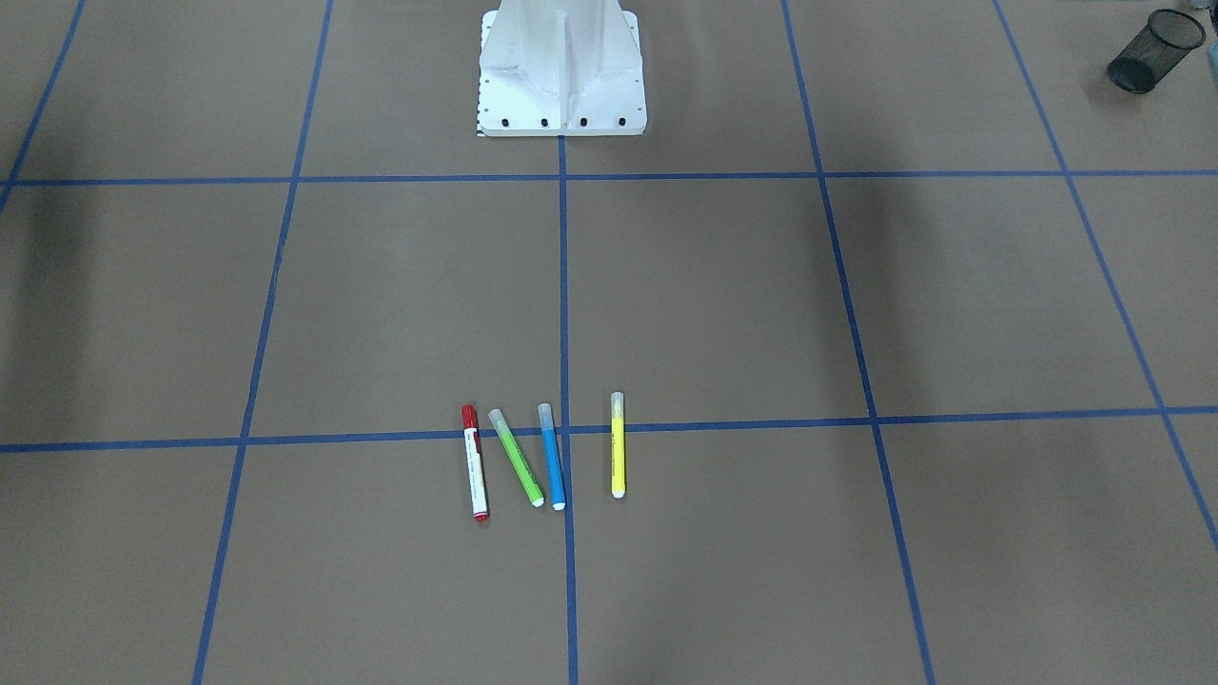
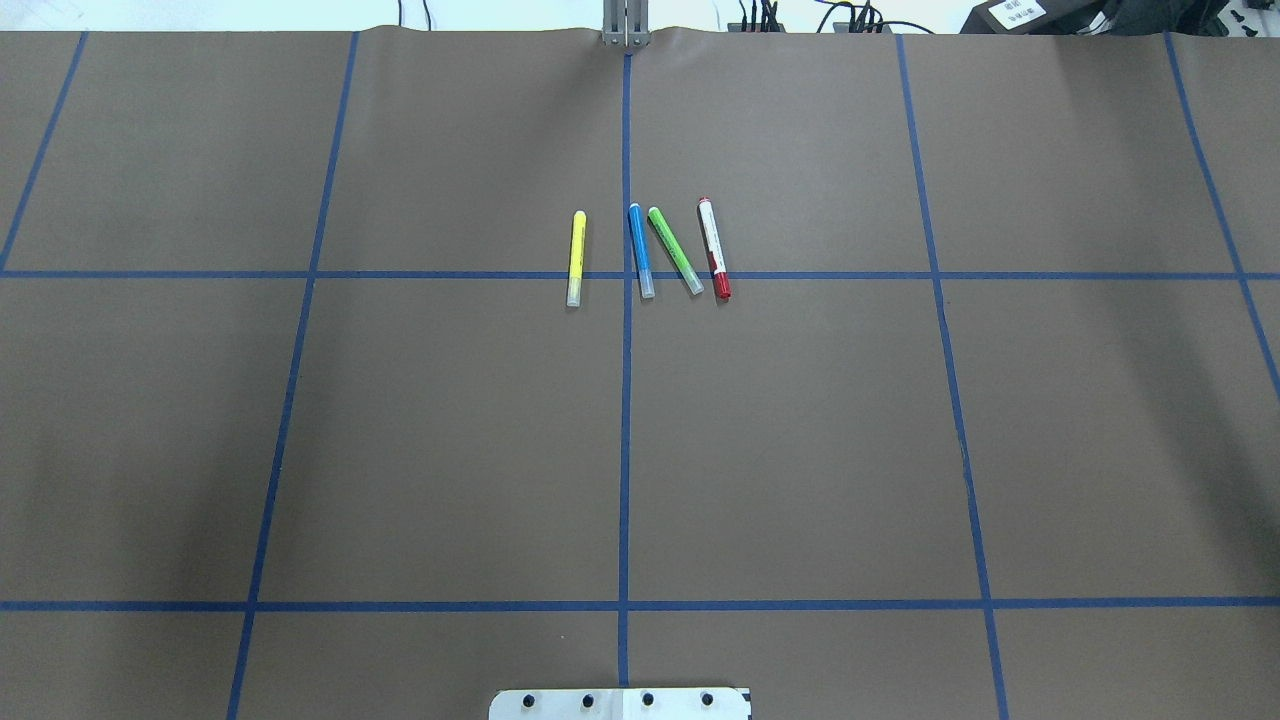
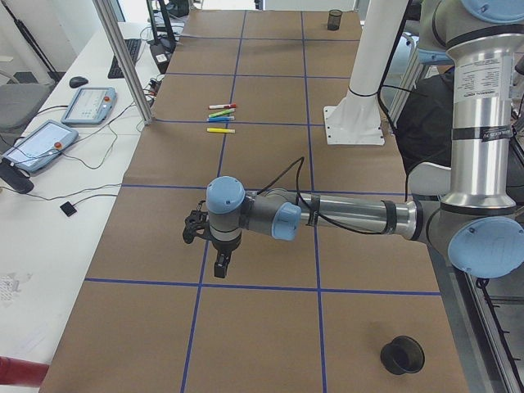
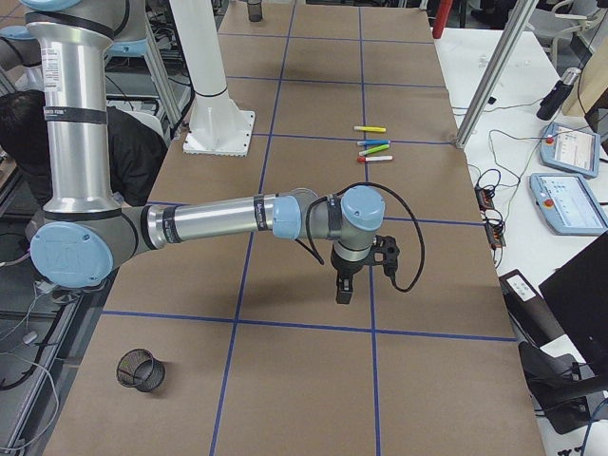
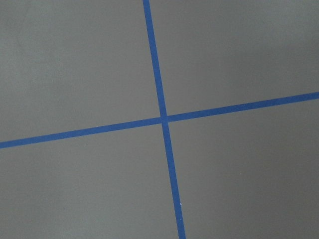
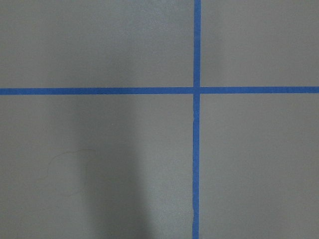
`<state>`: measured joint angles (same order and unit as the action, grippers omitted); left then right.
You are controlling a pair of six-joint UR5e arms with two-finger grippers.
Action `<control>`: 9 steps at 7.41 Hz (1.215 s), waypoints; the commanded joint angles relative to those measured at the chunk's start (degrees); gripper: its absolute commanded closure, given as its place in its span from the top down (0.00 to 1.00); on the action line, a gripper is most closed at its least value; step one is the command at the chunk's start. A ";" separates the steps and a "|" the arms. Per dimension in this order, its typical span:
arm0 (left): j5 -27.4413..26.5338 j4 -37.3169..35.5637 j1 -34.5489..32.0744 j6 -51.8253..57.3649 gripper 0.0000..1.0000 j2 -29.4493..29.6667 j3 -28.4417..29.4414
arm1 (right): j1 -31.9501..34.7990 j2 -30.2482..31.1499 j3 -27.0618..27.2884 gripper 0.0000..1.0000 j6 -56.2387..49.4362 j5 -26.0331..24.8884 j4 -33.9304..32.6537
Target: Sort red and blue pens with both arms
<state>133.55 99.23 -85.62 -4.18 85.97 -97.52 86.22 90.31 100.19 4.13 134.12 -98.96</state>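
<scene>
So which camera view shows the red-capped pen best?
The exterior front-facing view: the red-capped pen lies large and unblocked, cap and white barrel clear. The overhead exterior view shows it whole but slightly smaller. Both side views show only a tiny far-off streak. The wrist views show only taped table.

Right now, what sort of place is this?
Probably a robotics lab workcell: a brown table gridded in blue tape, the left arm and right arm over it, teach pendants on a side bench.

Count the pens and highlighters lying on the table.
4, side by side across a tape line, from the robot's left: yellow highlighter, blue pen, green highlighter, red pen. None appears hidden.
</scene>
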 commanded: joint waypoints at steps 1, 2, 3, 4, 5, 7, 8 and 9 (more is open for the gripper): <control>1.19 -0.09 -1.12 -0.04 1.00 -0.10 -0.21 | 0.00 0.04 0.00 1.00 0.09 0.00 0.00; 1.19 -0.09 -1.13 -0.04 1.00 -0.10 -0.21 | 0.00 -0.04 0.00 1.00 0.09 0.00 0.00; 1.19 -0.09 -1.13 -0.04 1.00 -0.10 -0.21 | 0.09 -0.04 0.00 1.00 0.00 0.00 0.00; 1.19 -0.18 -1.13 -0.13 1.00 -0.01 -0.21 | 0.09 -0.04 0.00 1.00 0.09 -0.09 0.00; 1.19 -0.26 -1.13 -0.13 1.00 -0.01 -0.30 | 0.09 -0.13 0.18 1.00 0.18 -0.09 0.00; 1.10 0.00 -0.95 -0.48 1.00 0.16 -0.56 | 0.00 -0.83 0.53 1.00 0.18 0.00 0.00; 1.10 0.26 -0.86 -0.48 1.00 0.16 -1.52 | 0.00 -1.10 0.97 1.00 0.18 -0.09 0.52; 1.10 0.35 -0.77 -0.48 1.00 0.51 -2.23 | -0.17 -1.97 0.80 1.00 0.18 -0.18 2.27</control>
<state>134.66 99.40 -86.51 -4.62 86.20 -98.87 86.16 89.18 100.94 4.31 134.04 -98.22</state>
